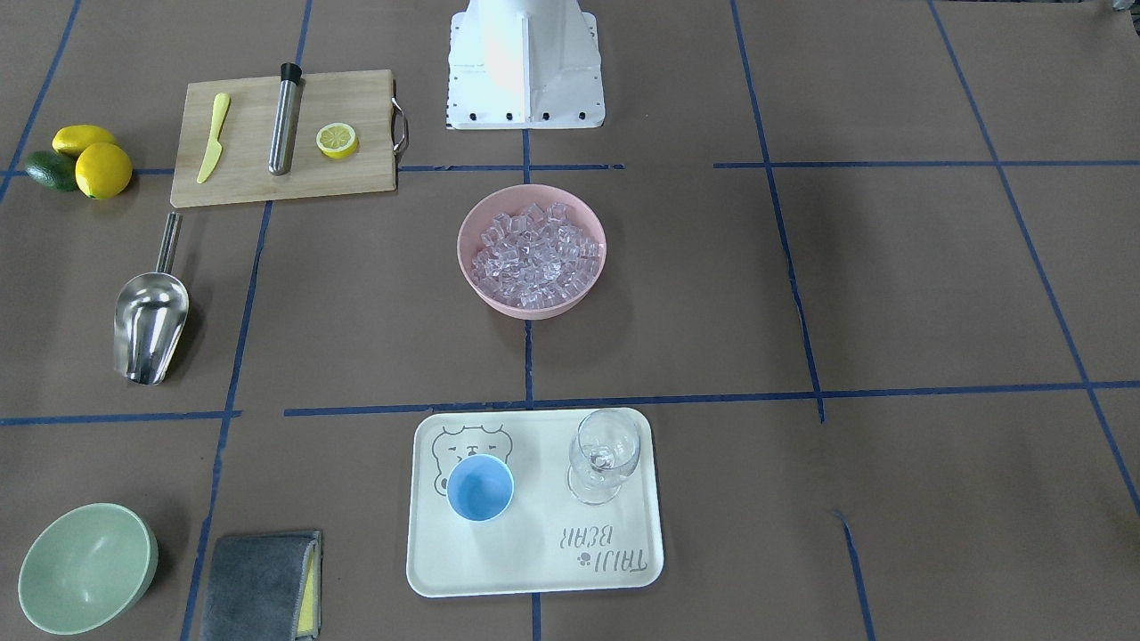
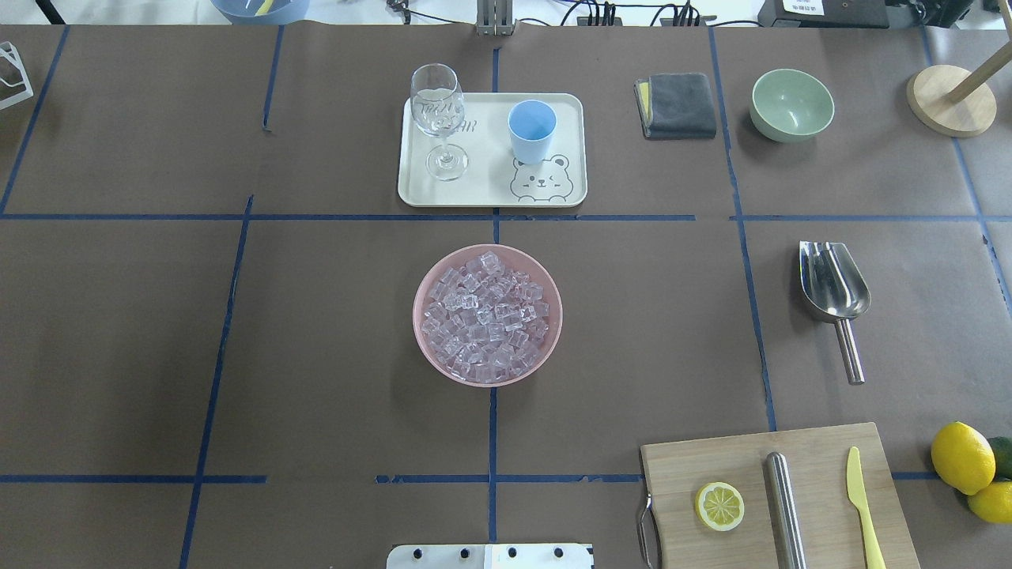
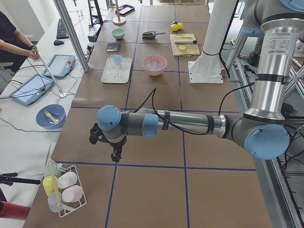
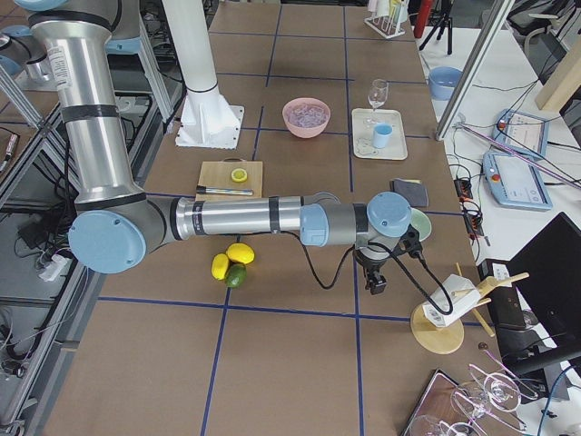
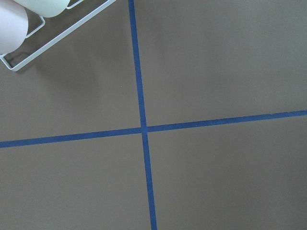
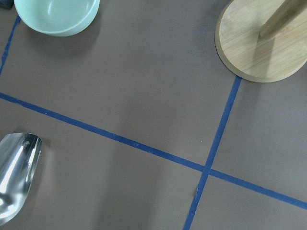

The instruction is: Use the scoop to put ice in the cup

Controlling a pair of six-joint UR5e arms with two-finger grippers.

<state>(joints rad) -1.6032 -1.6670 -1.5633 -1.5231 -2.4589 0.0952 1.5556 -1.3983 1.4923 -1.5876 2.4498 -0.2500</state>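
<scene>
The ice (image 1: 532, 254) fills a pink bowl (image 1: 472, 267) at the table's middle. The light-blue cup (image 1: 480, 488) stands upright and empty on a white tray (image 1: 534, 570), next to a wine glass. The steel scoop (image 1: 150, 316) lies on the table on my right side, also in the overhead view (image 2: 832, 292), and its trough shows in the right wrist view (image 6: 17, 167). My left gripper (image 3: 115, 154) hangs over bare table far from these things. My right gripper (image 4: 377, 283) hangs near the green bowl and a wooden stand. Both are open.
A clear wine glass (image 1: 604, 456) shares the tray. A green bowl (image 1: 85, 567) and grey cloth (image 1: 260, 586) lie beyond the scoop. A cutting board (image 1: 285, 138) holds a steel tube, a yellow knife and a lemon half. Lemons (image 1: 93, 160) lie beside it. A round wooden stand (image 2: 949, 99) is at the far right.
</scene>
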